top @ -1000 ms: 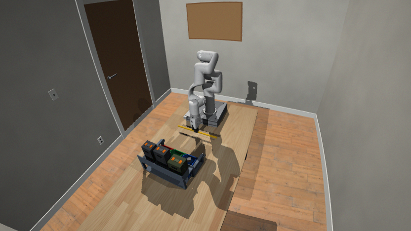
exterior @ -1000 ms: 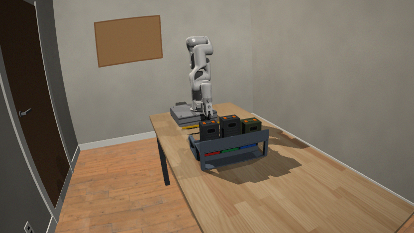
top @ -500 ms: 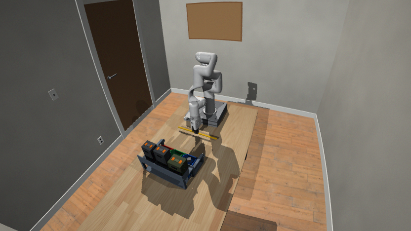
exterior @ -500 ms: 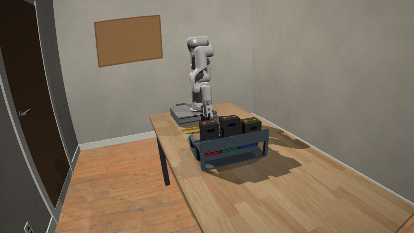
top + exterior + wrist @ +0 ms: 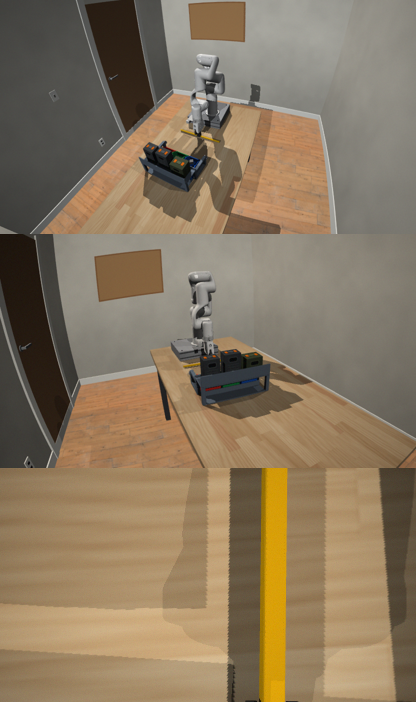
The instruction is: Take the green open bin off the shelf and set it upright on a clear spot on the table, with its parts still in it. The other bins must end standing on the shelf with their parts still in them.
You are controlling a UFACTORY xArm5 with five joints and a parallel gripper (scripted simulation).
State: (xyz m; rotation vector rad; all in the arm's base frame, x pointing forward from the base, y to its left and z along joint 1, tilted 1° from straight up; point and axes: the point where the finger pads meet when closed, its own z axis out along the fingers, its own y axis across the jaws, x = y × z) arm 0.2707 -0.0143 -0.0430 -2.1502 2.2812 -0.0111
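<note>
My gripper (image 5: pixel 198 134) (image 5: pixel 208 351) is shut on a long yellow bar (image 5: pixel 209 138) (image 5: pixel 190 365) (image 5: pixel 273 583) at its middle and holds it level, just above the table, in front of the robot base. The grey-blue shelf (image 5: pixel 162 174) (image 5: pixel 232 375) stands farther along the table. The green open bin (image 5: pixel 179 154) (image 5: pixel 231 384) sits on its lower level, between a red bin (image 5: pixel 213 388) and a blue bin (image 5: pixel 192 158) (image 5: pixel 249 380). Its contents are hidden.
Two dark lidded boxes (image 5: pixel 150 151) (image 5: pixel 163 156) (image 5: pixel 210 364) (image 5: pixel 231 360) and an olive one (image 5: pixel 179 165) (image 5: pixel 252 359) stand on the shelf's top. The wooden table (image 5: pixel 174 209) (image 5: pixel 290 431) stretches on past the shelf. The robot base (image 5: pixel 221 114) sits at the far end.
</note>
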